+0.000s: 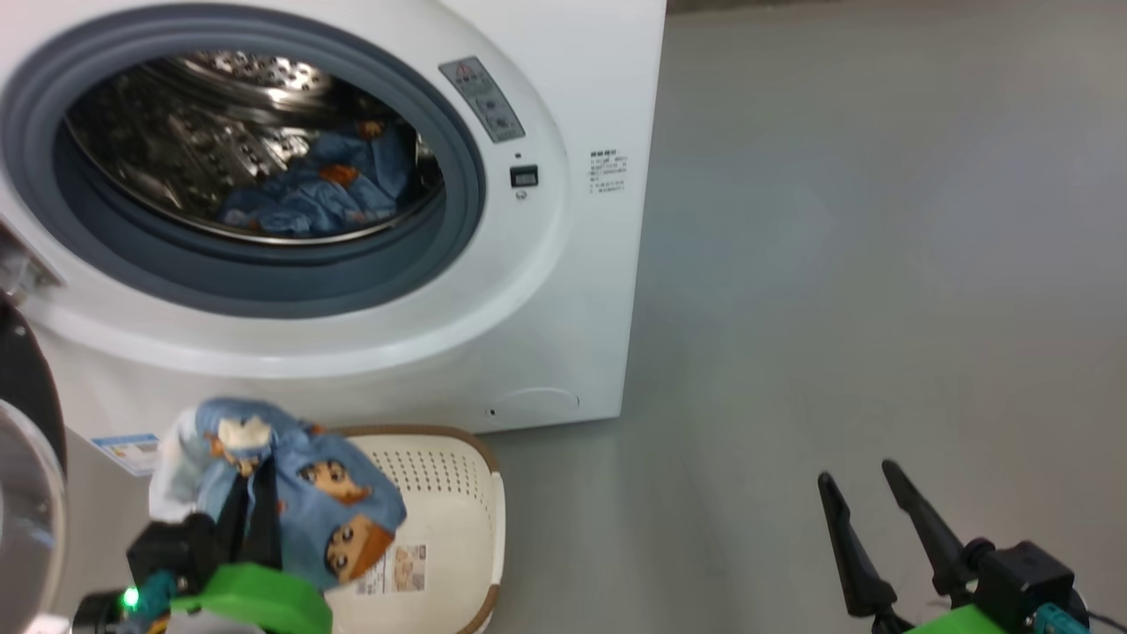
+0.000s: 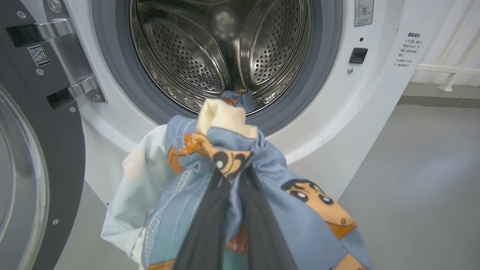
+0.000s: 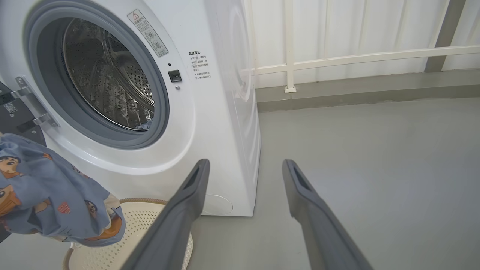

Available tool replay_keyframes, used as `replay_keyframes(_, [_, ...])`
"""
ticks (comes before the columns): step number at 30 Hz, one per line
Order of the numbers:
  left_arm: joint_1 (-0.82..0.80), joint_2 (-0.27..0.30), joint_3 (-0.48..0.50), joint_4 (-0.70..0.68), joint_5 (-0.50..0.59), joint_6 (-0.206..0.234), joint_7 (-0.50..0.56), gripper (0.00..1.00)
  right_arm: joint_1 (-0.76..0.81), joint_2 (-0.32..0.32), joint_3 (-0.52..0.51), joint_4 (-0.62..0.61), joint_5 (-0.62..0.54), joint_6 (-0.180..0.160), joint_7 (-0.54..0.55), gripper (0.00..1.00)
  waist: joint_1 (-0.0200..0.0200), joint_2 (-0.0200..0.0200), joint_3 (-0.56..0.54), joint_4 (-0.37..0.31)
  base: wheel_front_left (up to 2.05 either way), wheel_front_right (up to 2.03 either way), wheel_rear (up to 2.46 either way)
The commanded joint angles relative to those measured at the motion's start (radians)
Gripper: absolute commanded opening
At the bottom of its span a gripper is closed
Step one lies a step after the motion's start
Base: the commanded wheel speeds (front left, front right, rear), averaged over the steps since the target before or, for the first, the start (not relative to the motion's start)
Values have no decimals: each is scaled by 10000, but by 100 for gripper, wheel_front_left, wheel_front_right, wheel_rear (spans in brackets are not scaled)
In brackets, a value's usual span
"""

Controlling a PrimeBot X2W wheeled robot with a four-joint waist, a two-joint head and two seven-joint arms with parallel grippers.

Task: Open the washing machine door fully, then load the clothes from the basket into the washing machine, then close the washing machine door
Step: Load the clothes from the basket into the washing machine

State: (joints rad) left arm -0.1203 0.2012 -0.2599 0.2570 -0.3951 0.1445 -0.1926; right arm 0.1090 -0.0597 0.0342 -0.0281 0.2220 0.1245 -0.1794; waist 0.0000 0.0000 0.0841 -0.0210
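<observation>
- Left wrist view: left gripper (image 2: 229, 178) pinched on the clothes (image 2: 270, 202), held low before the washing machine (image 2: 330, 123) mouth; loose folds hang down; you may snag the gasket (image 2: 112, 75).
- Grip sits on a bunched edge; fabric could slip and miss the basket (image 1: 458, 502) at the machine's foot.
- Hinge side of the machine: washing machine door (image 2: 63, 168) stands open; a wide swing could clip it.
- Idle: right gripper (image 3: 245, 165) spread wide, empty, off the machine's right.

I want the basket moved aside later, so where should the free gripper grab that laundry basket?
I'd pinch the rim of the laundry basket on its right side, coming down from the right with the open right gripper. That edge is bare and thin and faces that gripper; the cartoon-print garment, held in the shut left gripper, hangs over the left side.
</observation>
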Motion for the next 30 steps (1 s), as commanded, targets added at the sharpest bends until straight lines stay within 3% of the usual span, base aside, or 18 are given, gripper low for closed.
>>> replay_keyframes(1, [-640, 150, 402, -77, -47, -73, -156, 0, -476, -125, 296, -330, 25, 62, -106, 100, 0, 0, 401, -84, 0, 0, 0])
replay_keyframes(16, [-4777, 314, 930, 1955, -451, -472, -63, 0, -1792, -497, 640, -419, 373, 62, -486, 100, 0, 0, 2867, -429, 0, 0, 0])
replay_keyframes(30, [-8923, 1117, 1043, 3600, -815, -1008, 2036, 0, -2898, -766, 1220, -174, 700, 62, -759, 100, 0, 0, 4696, -708, 0, 0, 0])
